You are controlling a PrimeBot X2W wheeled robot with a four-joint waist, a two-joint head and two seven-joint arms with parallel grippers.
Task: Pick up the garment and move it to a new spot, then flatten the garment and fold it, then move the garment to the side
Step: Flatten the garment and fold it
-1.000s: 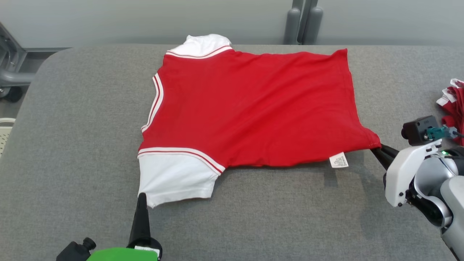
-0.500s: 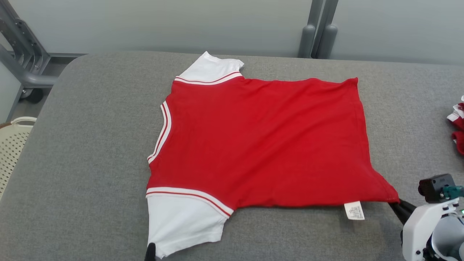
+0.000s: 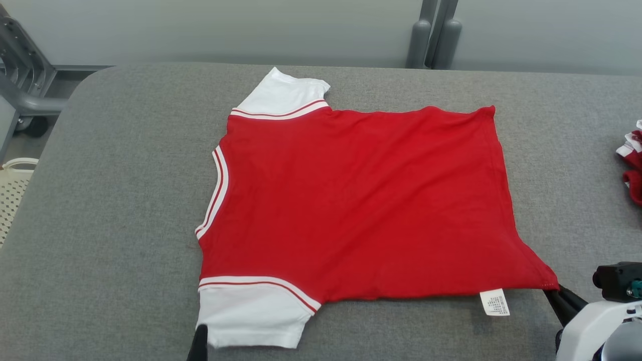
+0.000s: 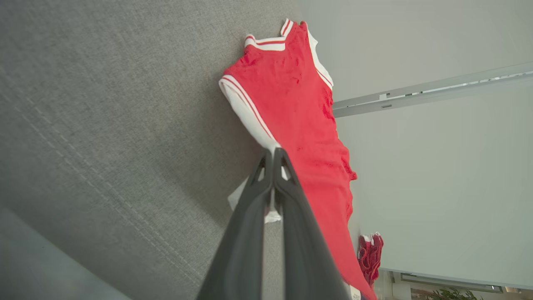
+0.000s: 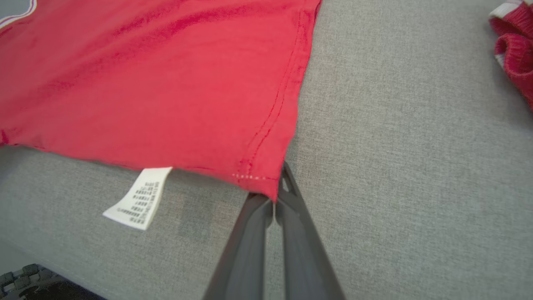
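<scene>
Lying spread across the middle of the grey worktop [image 3: 115, 210], the red garment [image 3: 361, 200] looks flattened but not yet folded. Toward the near edge, the left gripper [image 4: 273, 155] pinches its white sleeve [image 3: 251, 316] and the right gripper [image 5: 275, 193] pinches its hem corner [image 3: 544, 278]. Folding and moving aside likely remain.

Red garment [image 3: 361, 200] with white, red-striped sleeves on grey table [image 3: 110, 200].

This looks like a robot test lab, not a home: a big table [image 3: 100, 200] covered in grey fabric, bare pale wall panels [image 3: 251, 30], a grey metal frame [image 3: 20, 95] on a wheel [image 3: 31, 126], and a perforated plastic basket [image 3: 12, 188] beside it.
</scene>
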